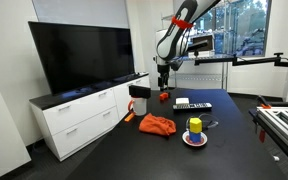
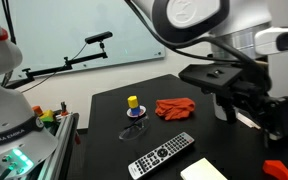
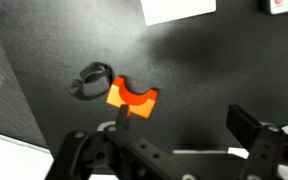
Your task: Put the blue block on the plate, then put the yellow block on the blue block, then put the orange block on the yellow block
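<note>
The plate sits on the dark table with the blue block on it and the yellow block on top of the blue one; the stack also shows in an exterior view. The orange arch-shaped block lies on the table under my gripper, well below the fingertips. It also shows in both exterior views. My gripper is open wide and holds nothing.
An orange cloth lies crumpled near the plate. A remote control lies nearby, with a white box beside it. A dark ring-shaped object lies near the orange block. A TV on a white cabinet stands alongside.
</note>
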